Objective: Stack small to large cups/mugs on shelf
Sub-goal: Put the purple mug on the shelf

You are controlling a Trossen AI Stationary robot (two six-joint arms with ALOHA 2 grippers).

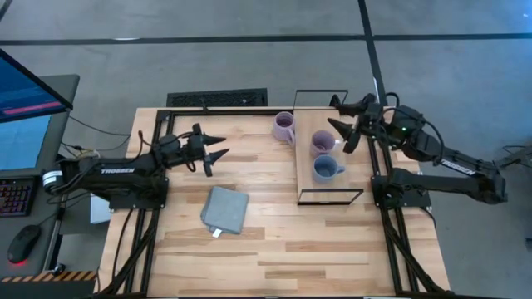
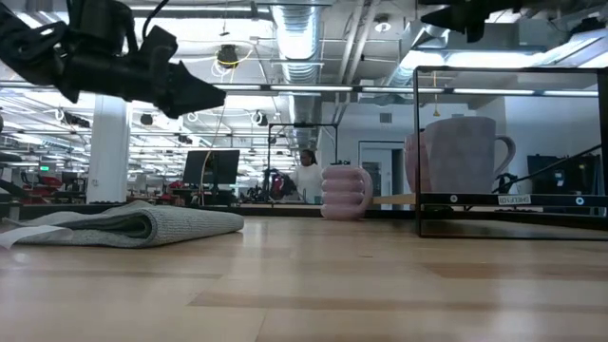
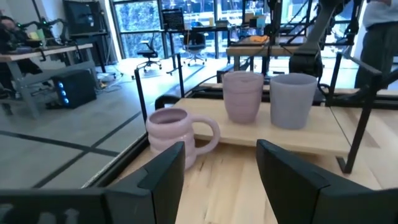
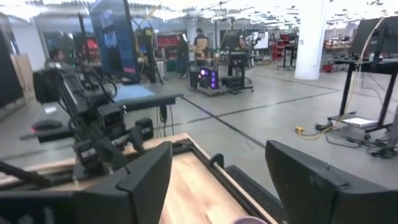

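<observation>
A blue-grey mug [image 1: 327,169] and a lavender mug [image 1: 322,143] stand upright on the light wood shelf [image 1: 309,181]; both also show in the left wrist view, the blue-grey mug [image 3: 292,99] and the lavender mug [image 3: 243,95]. A second, ribbed lavender mug [image 1: 284,128] stands on the table just left of the shelf, and shows in the left wrist view [image 3: 171,135]. My left gripper [image 1: 218,148] is open and empty above the table's left half, pointing at the mugs. My right gripper [image 1: 342,116] is open and empty above the shelf's far end.
A folded grey cloth [image 1: 225,209] lies on the table left of the middle. The shelf's black wire frame [image 1: 331,197] rises at its near and far ends. A black grille [image 1: 218,99] lies past the table's far edge. A person [image 2: 306,178] stands far off in the room.
</observation>
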